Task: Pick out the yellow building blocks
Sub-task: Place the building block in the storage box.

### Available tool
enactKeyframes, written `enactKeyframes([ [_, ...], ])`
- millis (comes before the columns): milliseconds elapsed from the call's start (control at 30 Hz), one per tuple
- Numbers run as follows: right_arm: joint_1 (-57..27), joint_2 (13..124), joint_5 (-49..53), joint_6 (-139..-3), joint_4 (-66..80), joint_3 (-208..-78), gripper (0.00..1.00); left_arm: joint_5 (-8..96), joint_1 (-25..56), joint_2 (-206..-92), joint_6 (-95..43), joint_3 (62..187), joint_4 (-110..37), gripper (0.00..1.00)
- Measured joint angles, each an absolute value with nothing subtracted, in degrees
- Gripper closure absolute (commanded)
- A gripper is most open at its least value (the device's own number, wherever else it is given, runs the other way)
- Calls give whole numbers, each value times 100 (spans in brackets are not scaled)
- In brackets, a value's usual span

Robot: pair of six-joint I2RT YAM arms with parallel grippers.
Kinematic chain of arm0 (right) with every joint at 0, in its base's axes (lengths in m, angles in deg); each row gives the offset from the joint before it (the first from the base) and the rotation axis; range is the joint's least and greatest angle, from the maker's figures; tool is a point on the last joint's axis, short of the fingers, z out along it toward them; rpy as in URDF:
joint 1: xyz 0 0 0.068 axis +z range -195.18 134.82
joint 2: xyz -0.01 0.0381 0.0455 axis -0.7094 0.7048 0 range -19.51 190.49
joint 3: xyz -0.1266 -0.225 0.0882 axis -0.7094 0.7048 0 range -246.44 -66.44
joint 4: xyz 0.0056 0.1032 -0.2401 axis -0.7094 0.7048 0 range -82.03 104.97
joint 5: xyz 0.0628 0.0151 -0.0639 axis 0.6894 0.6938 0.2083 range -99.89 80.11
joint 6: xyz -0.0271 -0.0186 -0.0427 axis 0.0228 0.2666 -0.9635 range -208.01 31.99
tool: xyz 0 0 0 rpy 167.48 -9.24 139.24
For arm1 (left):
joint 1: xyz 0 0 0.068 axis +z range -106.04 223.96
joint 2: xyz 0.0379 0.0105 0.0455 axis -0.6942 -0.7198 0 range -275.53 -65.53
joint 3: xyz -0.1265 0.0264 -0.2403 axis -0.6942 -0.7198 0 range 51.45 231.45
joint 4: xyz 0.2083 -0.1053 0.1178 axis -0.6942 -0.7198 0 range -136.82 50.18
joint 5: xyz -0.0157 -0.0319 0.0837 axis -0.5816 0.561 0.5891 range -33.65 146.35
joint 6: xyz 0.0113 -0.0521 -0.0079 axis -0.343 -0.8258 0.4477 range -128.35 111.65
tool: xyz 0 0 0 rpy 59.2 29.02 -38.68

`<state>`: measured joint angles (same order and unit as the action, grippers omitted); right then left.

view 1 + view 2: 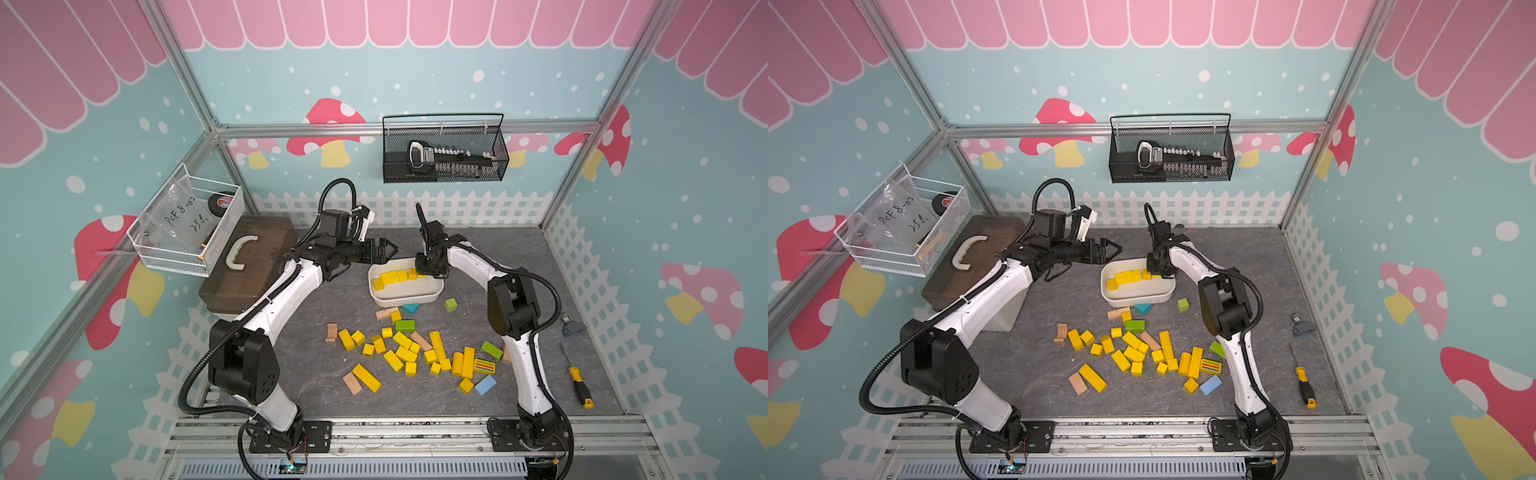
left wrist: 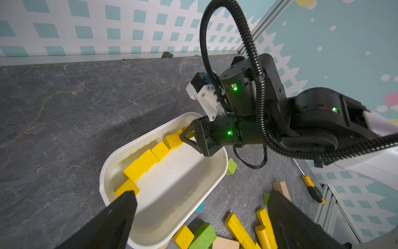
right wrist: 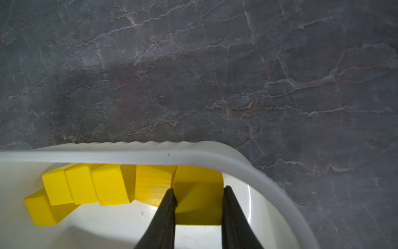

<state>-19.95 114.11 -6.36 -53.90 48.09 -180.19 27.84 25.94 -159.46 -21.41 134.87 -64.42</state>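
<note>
The right pincer (image 3: pixel 197 190) is clamped on one yellow block (image 3: pixel 199 207) inside the white tray (image 1: pixel 409 298), beside a row of others. The left pincer (image 1: pixel 385 250) hangs above the tray, jaws spread wide. Most yellow building blocks (image 1: pixel 401 356) lie scattered on the counter (image 1: pixel 309 374).

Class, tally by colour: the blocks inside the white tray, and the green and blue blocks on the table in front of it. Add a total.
yellow blocks in the white tray: 6, one gripped by the right gripper
green blocks: 3
blue blocks: 2, one of them teal
total: 11
</note>
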Motion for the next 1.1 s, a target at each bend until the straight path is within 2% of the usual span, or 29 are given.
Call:
enactKeyframes([
  [367, -1958, 11545, -586, -5412, 4916, -18441, 69, 2784, 2594, -15946, -2141, 13487, -6442, 0],
  [633, -1953, 11630, -507, -5471, 4990, -18557, 60, 2784, 2594, -15946, -2141, 13487, -6442, 0],
  [1100, -1921, 11698, -347, -5497, 5001, -18658, 59, 2784, 2594, -15946, -2141, 13489, -6442, 0],
])
